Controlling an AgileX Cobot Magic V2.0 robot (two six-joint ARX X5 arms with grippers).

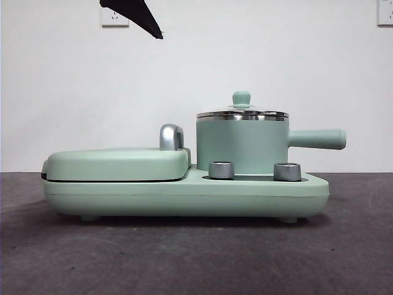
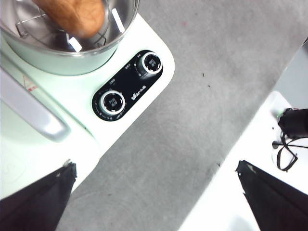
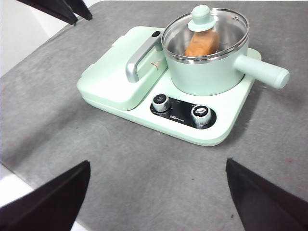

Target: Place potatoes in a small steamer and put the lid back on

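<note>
The small steamer (image 1: 242,144) stands on the right half of a mint-green cooker base (image 1: 184,193). Its lid (image 1: 242,114) sits flat on the steel rim, knob up. Through the glass of the lid (image 3: 226,29) an orange-brown potato (image 3: 202,43) lies inside the steamer (image 3: 207,72). My left gripper (image 2: 156,192) hangs open and empty above the cooker's front edge, well clear of the steamer (image 2: 57,57) and potato (image 2: 72,14). In front of the cooker and high, my right gripper (image 3: 156,192) is open and empty too.
A flat griddle cover (image 1: 116,163) with a steel handle (image 1: 171,136) fills the base's left half. Two steel knobs (image 1: 221,170) face front. The steamer's side handle (image 1: 316,139) sticks out right. A black arm tip (image 1: 138,15) hangs at the top left. Grey mat surrounds the cooker.
</note>
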